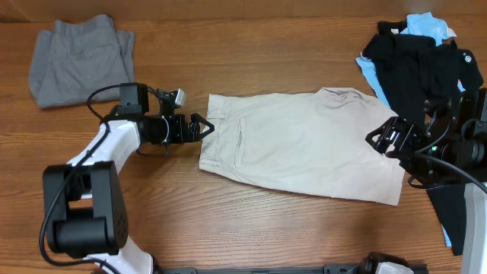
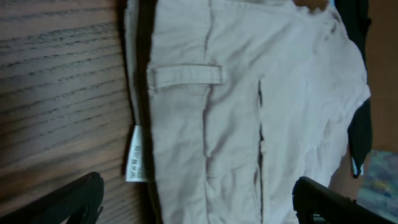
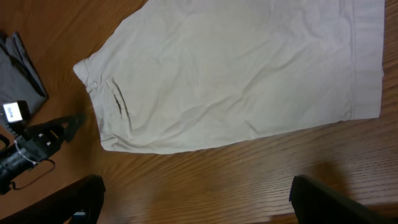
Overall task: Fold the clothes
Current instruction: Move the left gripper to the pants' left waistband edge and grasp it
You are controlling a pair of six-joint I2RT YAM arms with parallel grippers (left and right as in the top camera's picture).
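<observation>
I saw the beige cotton shorts (image 1: 300,144) lying flat mid-way across the brown wooden table (image 1: 266,53). My left end effector (image 1: 207,126) sat at their waistband edge, jaws spread wide. My right end effector (image 1: 386,138) hovered over the opposite hem, also spread wide. A folded grey garment (image 1: 80,57) lay far left, and a black-and-blue clothes pile (image 1: 422,61) far right.

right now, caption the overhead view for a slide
Left gripper and right gripper flank flat beige fabric shorts on wooden table.
</observation>
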